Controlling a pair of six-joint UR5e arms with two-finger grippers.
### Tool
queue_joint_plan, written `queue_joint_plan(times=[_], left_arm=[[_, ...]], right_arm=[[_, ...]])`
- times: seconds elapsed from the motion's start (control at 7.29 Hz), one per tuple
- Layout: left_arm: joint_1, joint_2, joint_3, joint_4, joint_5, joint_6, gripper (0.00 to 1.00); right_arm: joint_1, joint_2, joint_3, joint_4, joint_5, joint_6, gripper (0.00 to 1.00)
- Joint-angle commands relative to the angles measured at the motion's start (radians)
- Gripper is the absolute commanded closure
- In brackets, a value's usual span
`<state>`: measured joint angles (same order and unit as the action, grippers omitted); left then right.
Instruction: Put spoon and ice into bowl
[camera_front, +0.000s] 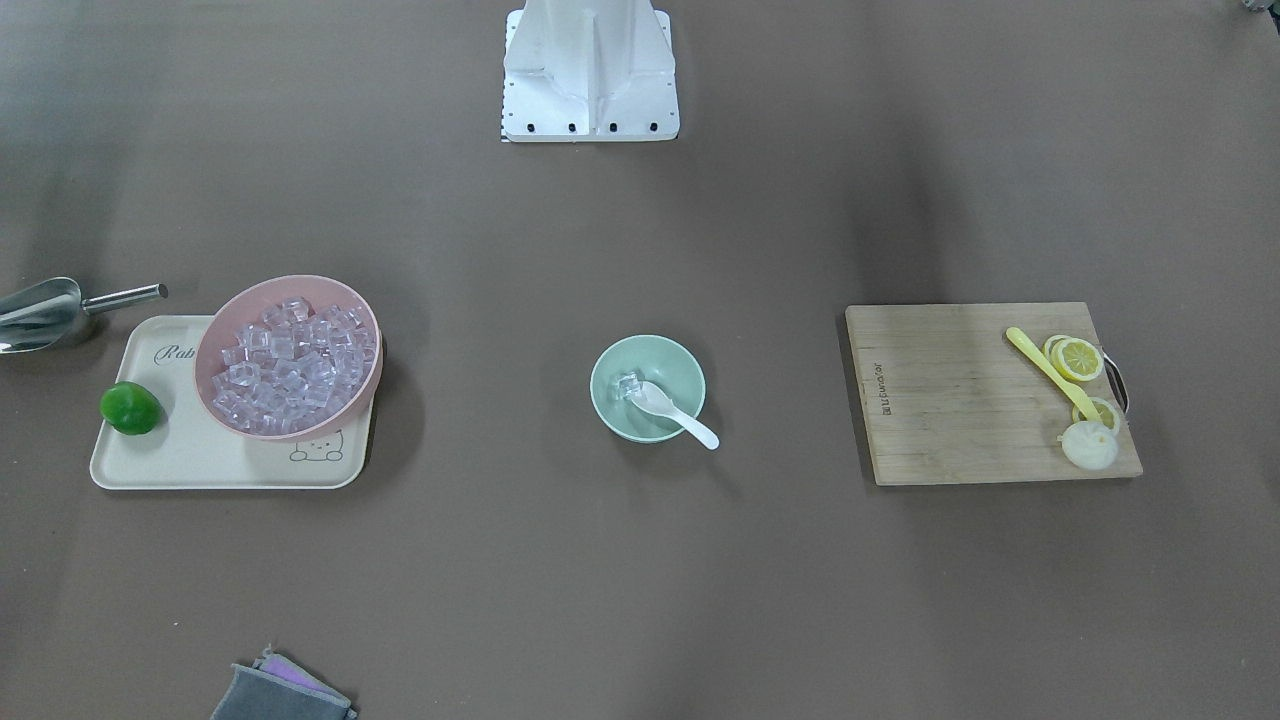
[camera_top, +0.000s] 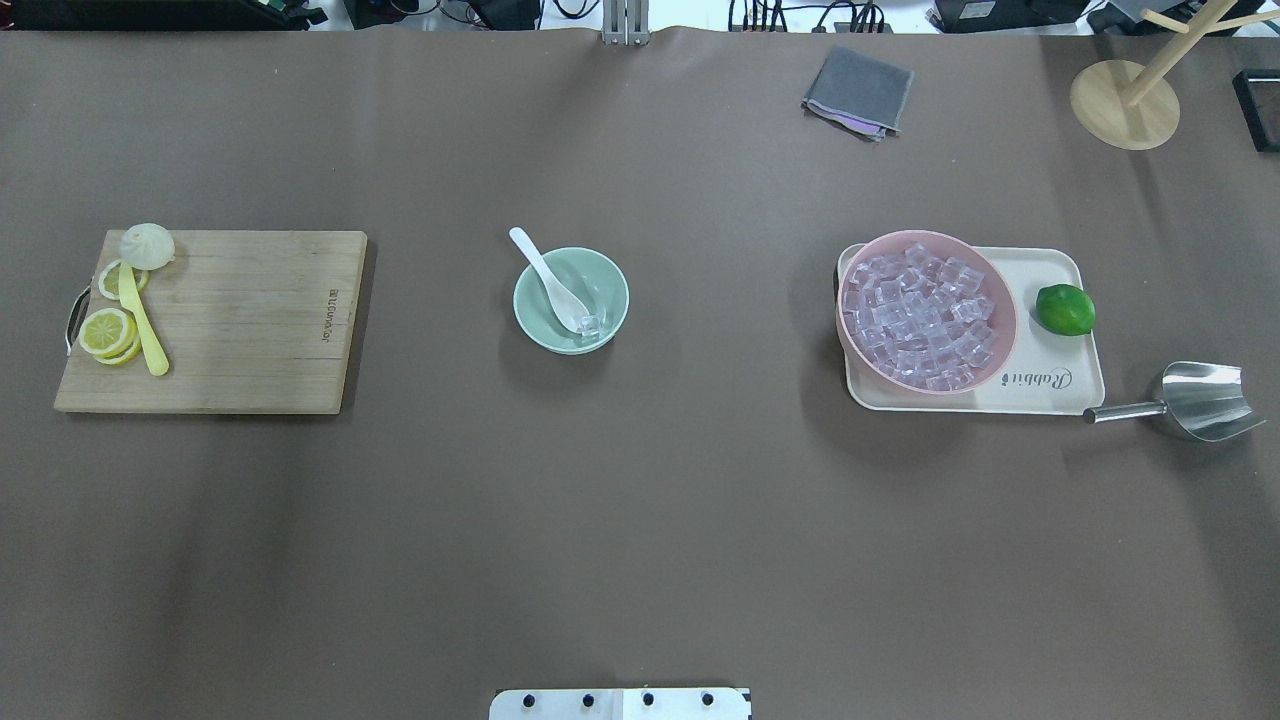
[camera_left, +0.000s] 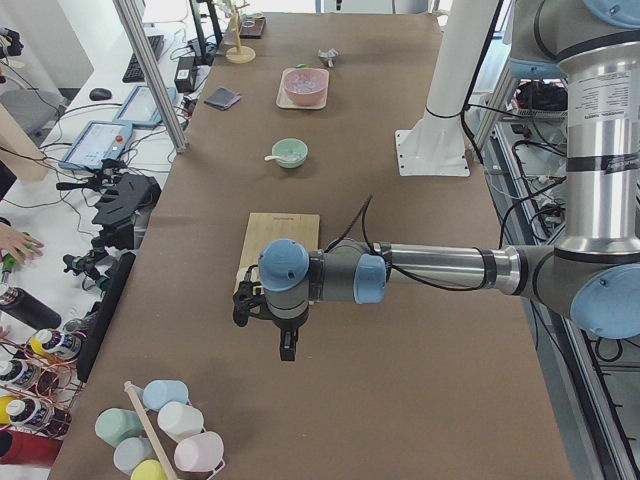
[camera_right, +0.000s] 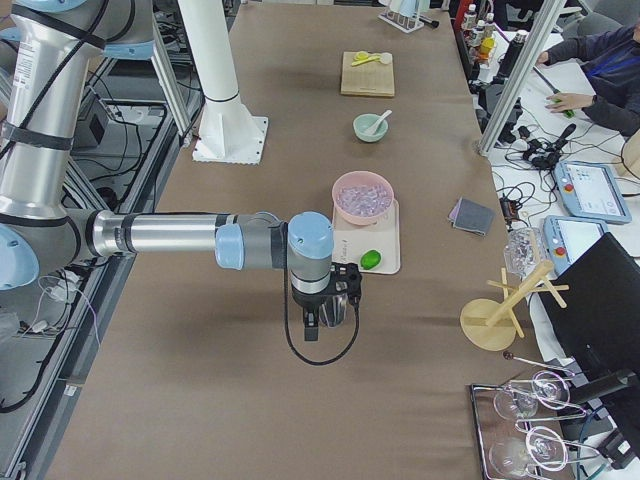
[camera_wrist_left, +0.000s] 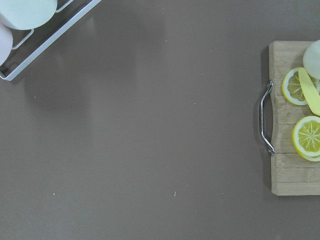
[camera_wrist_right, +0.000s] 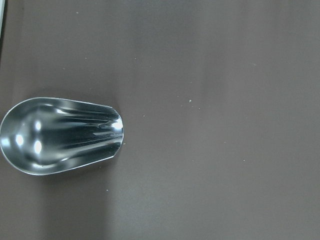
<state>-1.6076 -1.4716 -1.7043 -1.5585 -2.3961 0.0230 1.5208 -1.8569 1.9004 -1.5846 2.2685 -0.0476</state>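
The small mint-green bowl (camera_top: 571, 300) stands mid-table, also in the front view (camera_front: 647, 388). The white spoon (camera_top: 545, 277) lies with its scoop in the bowl and its handle over the rim (camera_front: 680, 412). One clear ice cube (camera_top: 590, 324) sits in the bowl beside the scoop (camera_front: 628, 385). My left gripper (camera_left: 287, 345) hangs over bare table beyond the cutting board's handle end, far from the bowl. My right gripper (camera_right: 312, 325) hangs over the metal scoop, past the tray. I cannot tell whether either is open or shut.
A pink bowl (camera_top: 926, 310) full of ice cubes and a lime (camera_top: 1065, 309) sit on a cream tray (camera_top: 1050, 390). A metal scoop (camera_top: 1195, 400) lies beside it. A cutting board (camera_top: 240, 320) holds lemon slices and a yellow knife (camera_top: 145, 325). A grey cloth (camera_top: 858, 90) lies far off.
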Motion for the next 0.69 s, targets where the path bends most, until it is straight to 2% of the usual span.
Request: queue_joint_plan(times=[0.0,0.55], left_arm=[[0.0,-0.002,0.0,0.0,0.023,0.0,0.01],[0.0,-0.003,-0.002,-0.005,0.048,0.0,0.01]], right_arm=[[-0.002,0.001,0.0,0.0,0.002,0.0,0.0],[-0.002,0.001,0.0,0.0,0.003,0.0,0.0]])
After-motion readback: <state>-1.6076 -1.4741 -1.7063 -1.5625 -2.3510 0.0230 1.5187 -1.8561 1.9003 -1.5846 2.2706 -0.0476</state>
